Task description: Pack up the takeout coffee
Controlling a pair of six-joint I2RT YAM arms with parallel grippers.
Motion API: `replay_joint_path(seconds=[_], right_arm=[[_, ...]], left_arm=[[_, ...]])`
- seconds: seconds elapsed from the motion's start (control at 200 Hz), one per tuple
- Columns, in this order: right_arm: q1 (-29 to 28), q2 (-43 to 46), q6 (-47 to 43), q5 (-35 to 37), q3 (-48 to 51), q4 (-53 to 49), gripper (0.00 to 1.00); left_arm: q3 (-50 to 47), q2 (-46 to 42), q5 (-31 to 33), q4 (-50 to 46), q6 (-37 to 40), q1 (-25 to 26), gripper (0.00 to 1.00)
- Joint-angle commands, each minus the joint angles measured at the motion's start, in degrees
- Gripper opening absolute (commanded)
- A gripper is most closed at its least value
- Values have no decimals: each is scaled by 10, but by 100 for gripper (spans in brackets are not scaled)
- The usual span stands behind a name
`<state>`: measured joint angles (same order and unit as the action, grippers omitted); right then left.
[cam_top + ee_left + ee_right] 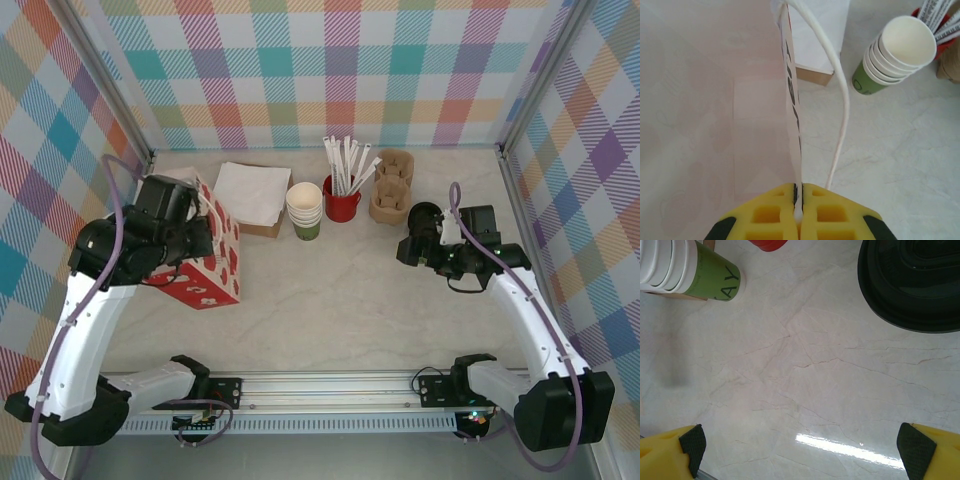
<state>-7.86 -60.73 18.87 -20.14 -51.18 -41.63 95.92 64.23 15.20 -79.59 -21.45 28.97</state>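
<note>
- Because the table (330, 310) is smooth, pale and marble-veined, glossy enough to mirror a light, we expect a cup to skid on it if nudged. The approach should therefore be clean.
- Our paper bag (212, 262), red with white print and stiff flat sides, stands at the left. We think its mouth should be held wide and steady for the drop.
- Our left gripper (798, 192) has its yellow fingers pressed together on the bag's thin rim, with the white cord handle (842, 100) looping up from the pinch.
- Our right gripper (802, 452) hangs low over bare tabletop, fingers wide apart and nothing between them.
- We should not mistake the stack of cream cups (305, 205), nested in a green one, for our target.
- A stack of lids stands on the table just beyond the right gripper, beside the brown pulp cup carriers (391, 190).
- Its round black plastic top lid (910, 285), ridged and shiny, is the part we see.
- We judge that moving the paper bag is the step in hand. We would hold it by the rim and keep it upright.
</note>
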Motion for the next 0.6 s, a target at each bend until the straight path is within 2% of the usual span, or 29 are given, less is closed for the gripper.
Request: replay_joint_path(seconds=[0.0, 0.115, 0.325, 0.42, 0.595], right_arm=[[2, -5, 0, 0, -5, -2, 100], [2, -6, -1, 3, -9, -4, 100], [2, -17, 0, 7, -16, -6, 100], [2, -20, -3, 12, -21, -7, 100], [2, -25, -6, 30, -30, -14, 100]], left_arm=[[19, 15, 50, -20, -40, 57, 0], [48, 39, 84, -24, -55, 115, 0], [84, 92, 105, 11, -61, 207, 0], [117, 125, 140, 1, -52, 257, 0], [140, 159, 139, 20, -43, 306, 0]])
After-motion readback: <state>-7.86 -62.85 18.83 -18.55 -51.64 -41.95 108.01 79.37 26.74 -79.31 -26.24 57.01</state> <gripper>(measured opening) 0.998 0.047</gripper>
